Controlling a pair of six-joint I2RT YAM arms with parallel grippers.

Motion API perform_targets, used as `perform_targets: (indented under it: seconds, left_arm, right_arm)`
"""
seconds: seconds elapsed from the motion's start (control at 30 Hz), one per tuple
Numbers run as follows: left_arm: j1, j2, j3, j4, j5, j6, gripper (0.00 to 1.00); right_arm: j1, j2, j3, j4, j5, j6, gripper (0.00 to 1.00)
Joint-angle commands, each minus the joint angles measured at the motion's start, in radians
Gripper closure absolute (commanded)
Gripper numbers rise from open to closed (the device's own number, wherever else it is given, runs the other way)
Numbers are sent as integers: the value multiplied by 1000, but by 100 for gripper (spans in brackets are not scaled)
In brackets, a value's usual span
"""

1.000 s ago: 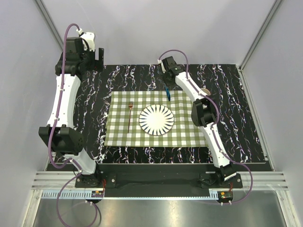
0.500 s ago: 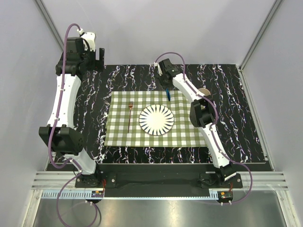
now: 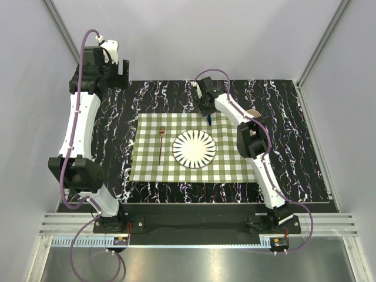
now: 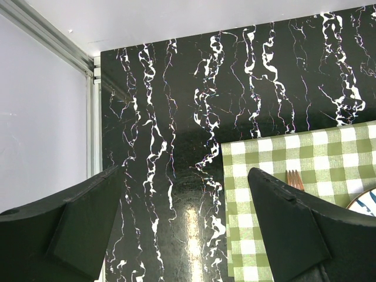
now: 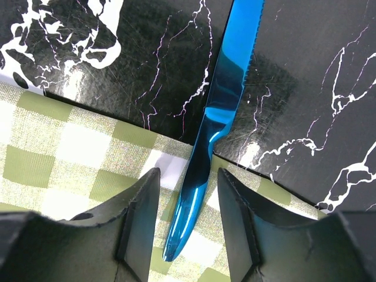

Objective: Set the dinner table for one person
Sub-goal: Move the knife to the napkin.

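The black marble dinner table (image 3: pixel 294 147) carries a green-and-white checked cloth (image 3: pixel 229 167). On the cloth lie a black-and-white striped plate (image 3: pixel 194 148) and a copper fork (image 3: pixel 160 144) to its left. A blue knife (image 5: pixel 218 111) lies at the cloth's far edge, handle on the cloth (image 5: pixel 53 147), blade on the black table (image 5: pixel 311 76). My right gripper (image 5: pixel 188 217) is open just above it, one finger on each side of the handle with gaps on both sides. In the top view the right gripper (image 3: pixel 205 107) hides most of the knife (image 3: pixel 210 121). My left gripper (image 3: pixel 120 73) is open and empty, high at the far left.
A small tan cup-like thing (image 3: pixel 254 112) stands right of the cloth, partly hidden by the right arm. The left wrist view shows the table (image 4: pixel 176 117), the cloth's corner (image 4: pixel 264 176), the fork's tines (image 4: pixel 294 178) and the plate's rim (image 4: pixel 365 202). Grey walls stand around the table.
My right gripper has moved toward me and down onto the blue knife, now straddling its handle. The left arm, fork and plate have not moved.
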Motion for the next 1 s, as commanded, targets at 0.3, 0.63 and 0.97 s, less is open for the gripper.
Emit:
perform_targets:
  seconds: [0.3, 0.63, 0.97]
  left_arm:
    - [-7, -34, -7, 29, -42, 49, 6]
    - [-14, -72, 5, 15, -53, 96, 6]
    - [-16, -96, 5, 12, -76, 142, 6]
  right_arm:
    - [-38, 19, -24, -88, -172, -8, 65]
    - [-78, -7, -96, -89, -164, -48, 61]
    - [-78, 4, -21, -92, -65, -158, 65]
